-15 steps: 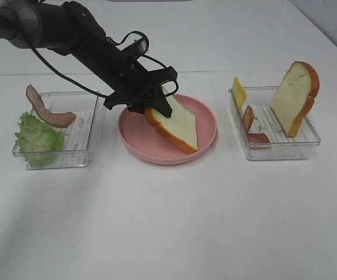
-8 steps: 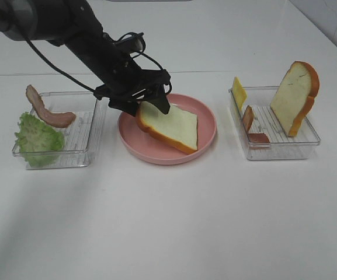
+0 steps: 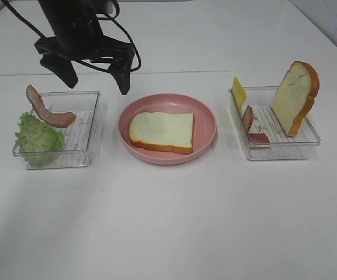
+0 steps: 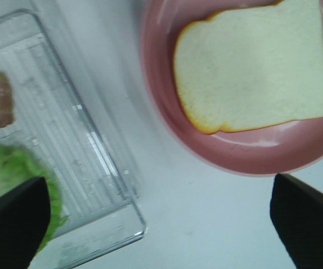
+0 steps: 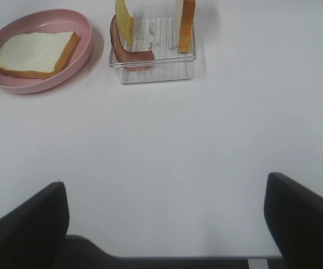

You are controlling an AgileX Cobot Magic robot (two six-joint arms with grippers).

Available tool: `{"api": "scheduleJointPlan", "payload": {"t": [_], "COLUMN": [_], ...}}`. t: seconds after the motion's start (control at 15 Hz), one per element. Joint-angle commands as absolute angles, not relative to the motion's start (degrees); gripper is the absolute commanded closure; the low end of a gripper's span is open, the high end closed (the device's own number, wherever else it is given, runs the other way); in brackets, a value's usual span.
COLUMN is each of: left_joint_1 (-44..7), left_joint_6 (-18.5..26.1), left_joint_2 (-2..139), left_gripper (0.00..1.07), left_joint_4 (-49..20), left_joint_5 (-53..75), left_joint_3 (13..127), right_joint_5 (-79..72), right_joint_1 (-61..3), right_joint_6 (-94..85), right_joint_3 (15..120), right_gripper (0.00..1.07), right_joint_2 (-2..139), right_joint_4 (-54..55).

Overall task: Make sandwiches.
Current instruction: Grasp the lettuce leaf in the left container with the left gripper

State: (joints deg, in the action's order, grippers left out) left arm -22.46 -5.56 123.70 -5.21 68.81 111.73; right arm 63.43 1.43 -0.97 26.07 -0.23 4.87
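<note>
One white bread slice with orange-brown crust lies flat on the round pink plate. My left gripper is open and empty, raised above the gap between the left tray and the plate. In the left wrist view its fingers frame the left tray's corner and bare table. My right gripper is open and empty over bare table, well short of the right tray; it does not show in the exterior view. A second bread slice stands upright in that tray.
The left clear tray holds ruffled green lettuce and a bacon strip. The right clear tray also holds a yellow cheese slice and bacon. White table extends in front.
My left gripper let go of the bread slice, which now lies flat on the plate. The gripper opened wide, rose and moved left and back.
</note>
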Motion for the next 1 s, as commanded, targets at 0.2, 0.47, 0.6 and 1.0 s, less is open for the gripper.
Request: {"api": "scheduleJointPlan", "payload": {"t": [0.2, 0.47, 0.6, 1.0], "left_joint_1": [-16.16, -10.03, -8.77, -8.54], "left_joint_6": [-5.67, -5.21, -4.87, -4.81], "left_joint_2": [116.2, 116.02, 117.11, 125.02], "left_gripper": [0.07, 0.07, 0.07, 0.08], "left_joint_4": [0.0, 2.86, 2.92, 3.04], "left_joint_5": [75.57, 74.77, 74.48, 73.63], "left_joint_3": [102.73, 100.21, 100.21, 100.21], "right_joint_5": [63.03, 63.03, 63.03, 63.03], "right_joint_1": [1.43, 1.43, 1.43, 1.43], "right_joint_6": [-1.03, -1.03, -1.03, -1.03], "right_joint_3": [25.84, 25.84, 25.84, 25.84], "right_gripper": [0.17, 0.17, 0.17, 0.17], "right_joint_2": [-1.89, -1.89, -1.89, -1.89], "right_joint_4": [5.27, 5.27, 5.27, 5.27]}}
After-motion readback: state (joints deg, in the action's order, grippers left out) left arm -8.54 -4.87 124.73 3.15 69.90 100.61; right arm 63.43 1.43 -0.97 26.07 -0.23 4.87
